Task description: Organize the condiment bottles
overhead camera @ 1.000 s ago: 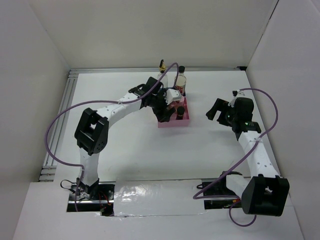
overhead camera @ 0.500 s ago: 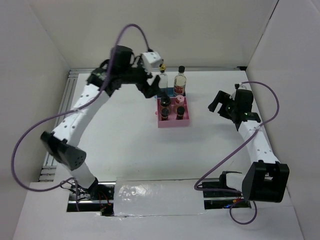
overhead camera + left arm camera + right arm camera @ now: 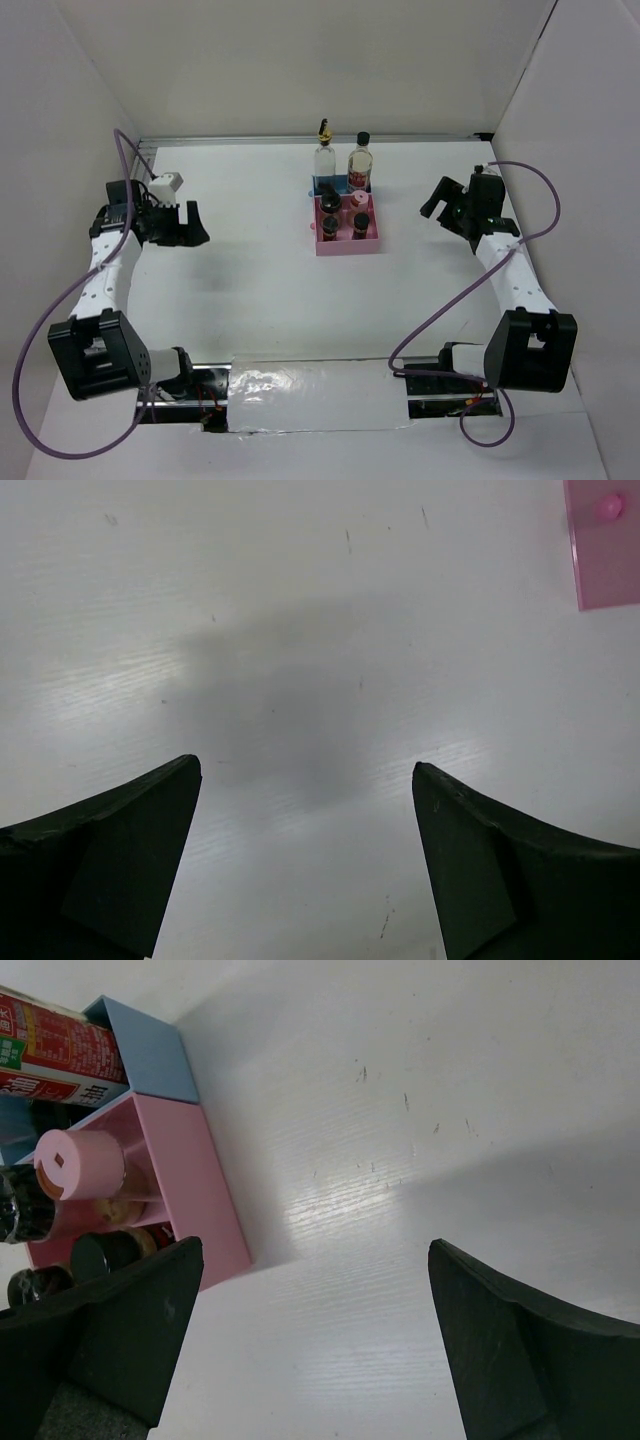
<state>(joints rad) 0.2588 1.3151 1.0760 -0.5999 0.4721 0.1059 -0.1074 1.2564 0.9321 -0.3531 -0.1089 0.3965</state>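
Two tall clear bottles stand in the blue tray (image 3: 312,188) at the back: one with a yellow-black pourer (image 3: 325,152), one with a black cap and red label (image 3: 361,160). Three dark-lidded spice jars (image 3: 329,228) and a pink-capped jar (image 3: 358,199) stand in the pink tray (image 3: 348,246). My left gripper (image 3: 197,232) is open and empty far left of the trays. My right gripper (image 3: 434,206) is open and empty to the right of them. The right wrist view shows the pink-capped jar (image 3: 79,1165), the red-label bottle (image 3: 55,1045) and the pink tray (image 3: 195,1175) beyond its open gripper (image 3: 315,1247).
The left wrist view shows bare white table between the open gripper (image 3: 306,770) and a corner of the pink tray (image 3: 600,550) at top right. White walls enclose the table; a metal rail (image 3: 128,215) runs along its left edge.
My left arm has swung away from the trays to the far left of the table, open and empty. My right arm shifted slightly. The bottles and jars stayed put.
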